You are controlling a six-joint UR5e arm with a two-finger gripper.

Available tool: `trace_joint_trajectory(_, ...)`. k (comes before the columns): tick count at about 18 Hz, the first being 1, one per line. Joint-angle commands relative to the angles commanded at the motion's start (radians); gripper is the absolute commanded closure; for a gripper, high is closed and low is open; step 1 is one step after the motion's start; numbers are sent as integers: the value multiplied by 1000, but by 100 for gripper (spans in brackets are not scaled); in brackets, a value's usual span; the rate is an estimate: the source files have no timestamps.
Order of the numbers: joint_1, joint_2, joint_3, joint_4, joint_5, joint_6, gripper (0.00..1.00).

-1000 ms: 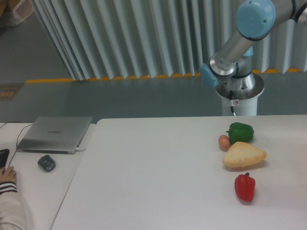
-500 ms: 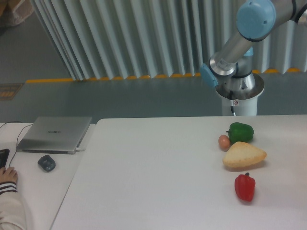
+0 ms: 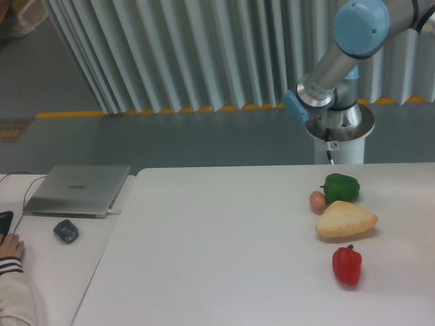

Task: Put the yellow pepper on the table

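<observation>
A: Status check. Where's the yellow pepper?

B: Not in view. Nothing on the table [image 3: 224,258] matches it. Using the bread-like wedge [image 3: 345,219] as reference: green pepper [image 3: 340,187] just behind it, small brown egg-like item [image 3: 317,200] at its back-left, red pepper [image 3: 347,265] in front of it, apart. No yellow pepper near any of them.

A: Gripper?

B: Out of frame too. Only the arm [image 3: 340,58] shows, elbow joint and base behind the wedge, upper link exiting top right. Can't say whether the fingers are spread, pressed together or pinching anything.

A: So can't describe the pepper?

B: Correct. Colour, gloss, stem, orientation: none visible. If it's held, it's off camera.

A: Risks from here?

B: My read: main one is clutter. The four items sit bunched around the wedge, so a descent there could knock the red pepper or roll the egg-like thing. A rounded pepper released high or tilted may roll, possibly off the near edge. Second: confusing the pale wedge for the target. Also a laptop [image 3: 79,190], mouse [image 3: 66,231] and a person's hand [image 3: 9,248] on the adjoining desk far left of the wedge; keep the sweep away from that side. Open tabletop left of the wedge looks the safer drop zone.
</observation>
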Motion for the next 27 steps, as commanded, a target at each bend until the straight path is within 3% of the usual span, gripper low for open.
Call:
trace_joint_trajectory(8, -3, 74, 0, -181, -27, -49, 45)
trace_joint_trajectory(12, -8, 133, -11, -325, -132, -110, 45)
trace_joint_trajectory(15, -63, 175, -15, -391, -140, -216, 45)
trace_joint_trajectory(27, -231, 238, -52, -422, -212, -511, 46)
